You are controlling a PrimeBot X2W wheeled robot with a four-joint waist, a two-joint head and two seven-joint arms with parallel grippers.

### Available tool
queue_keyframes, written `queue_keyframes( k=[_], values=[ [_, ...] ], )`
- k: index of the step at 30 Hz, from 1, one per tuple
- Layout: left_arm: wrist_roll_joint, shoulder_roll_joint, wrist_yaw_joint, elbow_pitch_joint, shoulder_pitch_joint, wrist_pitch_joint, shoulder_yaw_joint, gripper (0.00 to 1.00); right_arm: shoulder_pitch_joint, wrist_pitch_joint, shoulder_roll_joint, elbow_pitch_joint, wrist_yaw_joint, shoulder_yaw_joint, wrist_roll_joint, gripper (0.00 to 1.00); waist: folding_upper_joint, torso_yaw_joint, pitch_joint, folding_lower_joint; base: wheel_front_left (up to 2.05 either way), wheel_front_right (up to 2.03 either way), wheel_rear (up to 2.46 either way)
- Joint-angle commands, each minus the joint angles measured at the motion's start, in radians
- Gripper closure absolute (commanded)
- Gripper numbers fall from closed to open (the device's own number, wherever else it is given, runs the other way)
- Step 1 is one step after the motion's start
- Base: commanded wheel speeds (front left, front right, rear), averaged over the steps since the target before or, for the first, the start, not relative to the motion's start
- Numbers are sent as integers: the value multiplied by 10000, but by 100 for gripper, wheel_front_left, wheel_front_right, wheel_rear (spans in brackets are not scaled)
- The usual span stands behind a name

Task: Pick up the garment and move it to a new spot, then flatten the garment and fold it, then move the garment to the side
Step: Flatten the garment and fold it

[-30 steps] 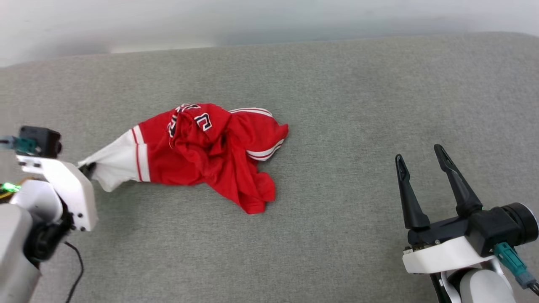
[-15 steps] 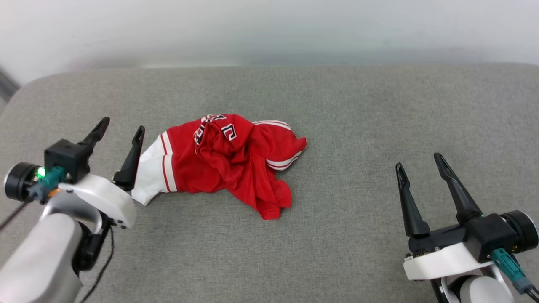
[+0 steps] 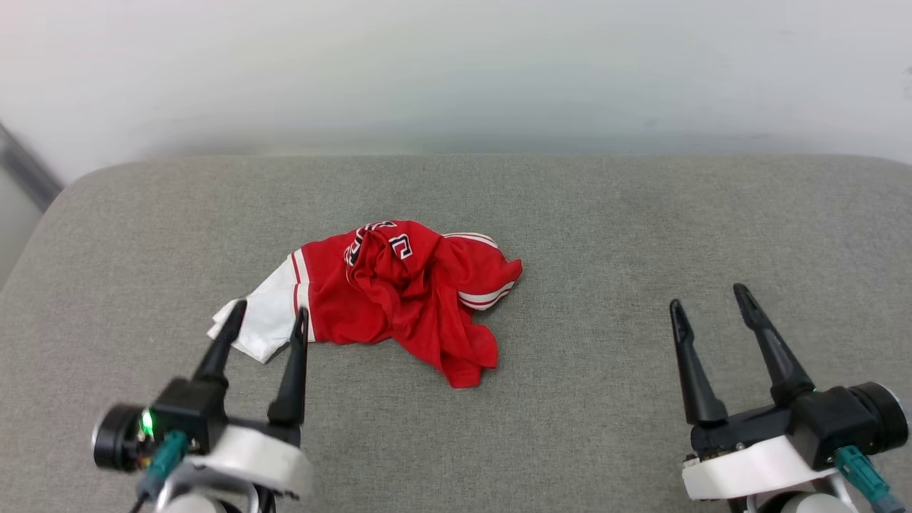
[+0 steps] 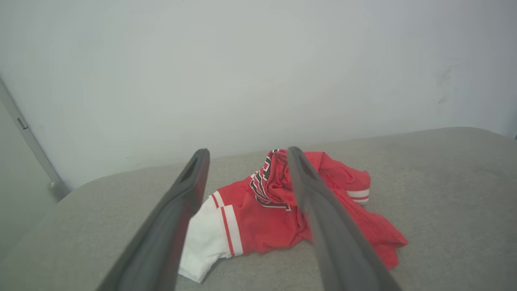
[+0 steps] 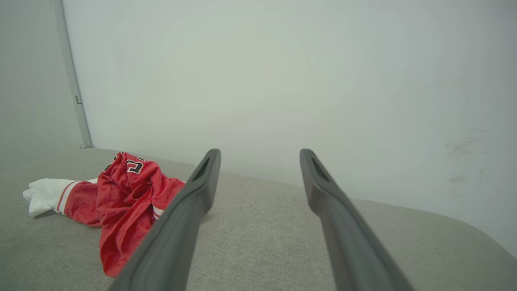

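The garment (image 3: 399, 296) lies crumpled on the grey cushioned surface (image 3: 605, 228), red with a white sleeve at its left end and black white-outlined letters on top. It also shows in the left wrist view (image 4: 274, 218) and the right wrist view (image 5: 121, 198). My left gripper (image 3: 269, 315) stands open at the lower left, its fingertips just in front of the white sleeve, holding nothing. Far to the right of the garment, my right gripper (image 3: 707, 297) is open and empty.
A pale wall (image 3: 456, 64) runs behind the grey surface. At the far left a grey metal strip (image 3: 28, 171) stands against the wall. The surface's rounded left corner (image 3: 50, 214) lies beyond the garment.
My left gripper has let go of the white sleeve, opened, and drawn back toward me. The garment now lies loose. The head camera has tilted up, showing more wall. The right gripper has moved up a little.
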Motion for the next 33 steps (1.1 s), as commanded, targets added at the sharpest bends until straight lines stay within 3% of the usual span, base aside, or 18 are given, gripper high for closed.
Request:
queue_keyframes(
  k=[1, 6, 12, 23, 27, 33],
  values=[
    [71, -221, 65, -141, 393, -21, 163, 0, 99, -16, 20, -39, -7, 93, 43, 0, 0, -29, -41, 1, 0, 0, 0],
    [297, -790, -67, -276, 1260, -23, 524, 0, 132, -16, 20, 32, -7, 264, -37, 0, 0, -177, -53, 1, 0, 0, 0],
    [604, -741, -512, 125, 972, 369, 40, 0, 104, -16, 20, 38, -7, 294, -147, 0, 0, -391, 178, 1, 0, 0, 0],
    [264, -906, -1884, 698, -1795, 5270, -1601, 0, -327, -16, 18, -112, -7, 254, -361, 0, 0, -838, 1314, 1, 0, 0, 0],
    [183, -1054, -2126, 1378, -2747, 6246, -1775, 0, -507, -16, 20, -143, -7, 182, -292, 0, 0, -1056, 1725, 1, 0, 0, 0],
    [407, -1159, -2372, 2574, -3694, 6789, -2082, 0, -663, -16, 20, -144, -7, 155, -275, 0, 0, -1302, 2155, 1, 0, 0, 0]
  ],
)
